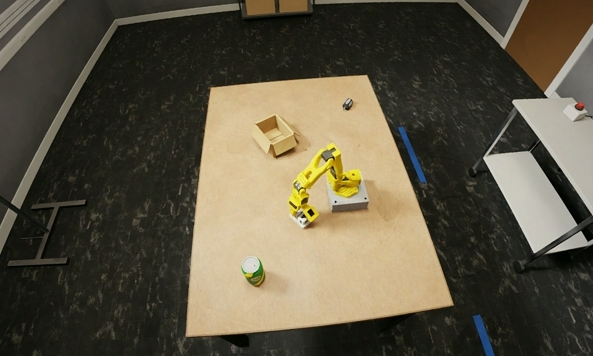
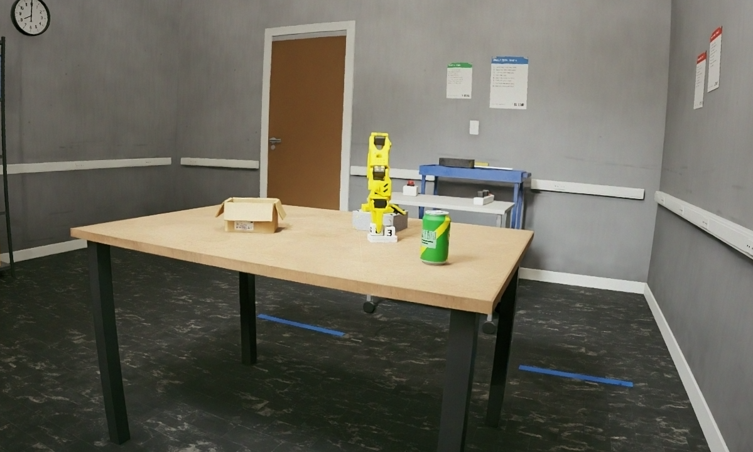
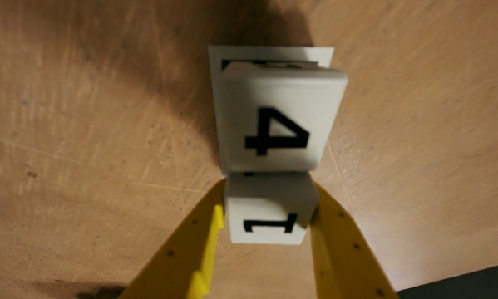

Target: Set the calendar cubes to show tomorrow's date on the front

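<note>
My gripper [image 1: 306,216] [image 2: 378,230] [image 3: 271,188] is shut on a white cube [image 2: 372,229] [image 3: 269,208]. In the wrist view this cube shows a sideways 1 on its lower face, with its upper part shaded. The other white cube [image 2: 389,231] [image 3: 236,124] sits in the white tray [image 2: 382,238] [image 3: 273,51], with a sideways 4 in the wrist view and a 3 on the side facing the exterior camera. The held cube is close beside it, over or in the tray's other half. Its underside is hidden, so I cannot tell whether it rests flat. The month's name is not visible.
The arm's grey base block [image 1: 349,202] stands near the tray. An open cardboard box [image 1: 284,144] [image 2: 249,216] and a small dark object [image 1: 347,104] are farther off. A green and yellow can [image 1: 253,274] [image 2: 434,242] stands upright on the table [image 1: 355,274].
</note>
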